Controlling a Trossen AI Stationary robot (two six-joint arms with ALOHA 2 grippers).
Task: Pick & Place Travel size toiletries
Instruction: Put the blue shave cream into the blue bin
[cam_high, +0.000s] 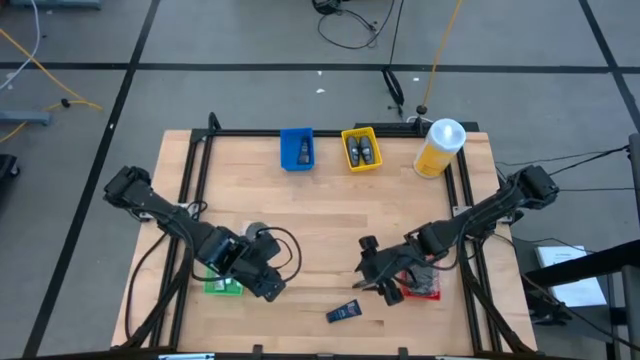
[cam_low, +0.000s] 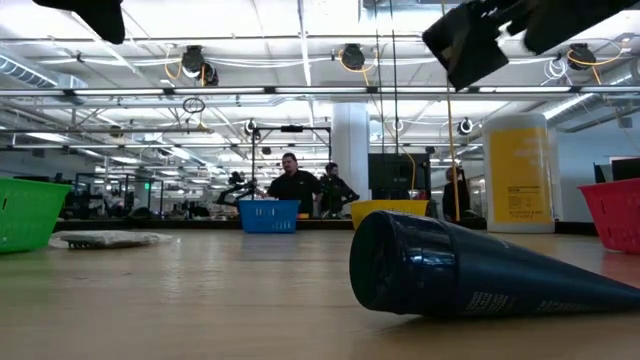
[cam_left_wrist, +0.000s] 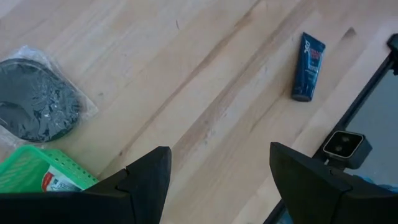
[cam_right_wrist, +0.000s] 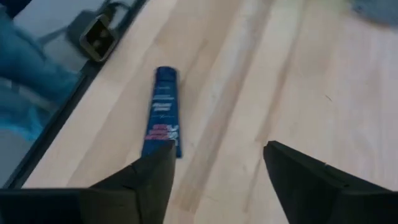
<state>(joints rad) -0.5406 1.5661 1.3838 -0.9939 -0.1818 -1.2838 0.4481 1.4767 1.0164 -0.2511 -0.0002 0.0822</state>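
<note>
1. Dark blue tube (cam_high: 343, 312) lies flat on the bench (cam_high: 320, 220), near the front edge, touching nothing.
2. Right claw (cam_high: 380, 284) hangs above it, jaws parted, empty.
3. Left claw (cam_high: 268, 288) waits released beside the green tray (cam_high: 222, 287).
4. Step, as judged: approach. Next: lower astride the tube, clench.

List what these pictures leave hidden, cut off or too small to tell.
- Green tray: high view, mostly under the left end effector; left wrist view cuts it at the edge.
- Red tray: high view, partly under the right arm; contents unclear.
- Blue tray and yellow tray: dark items inside too small to identify.
- Blue tube: label too blurred to read.
</note>
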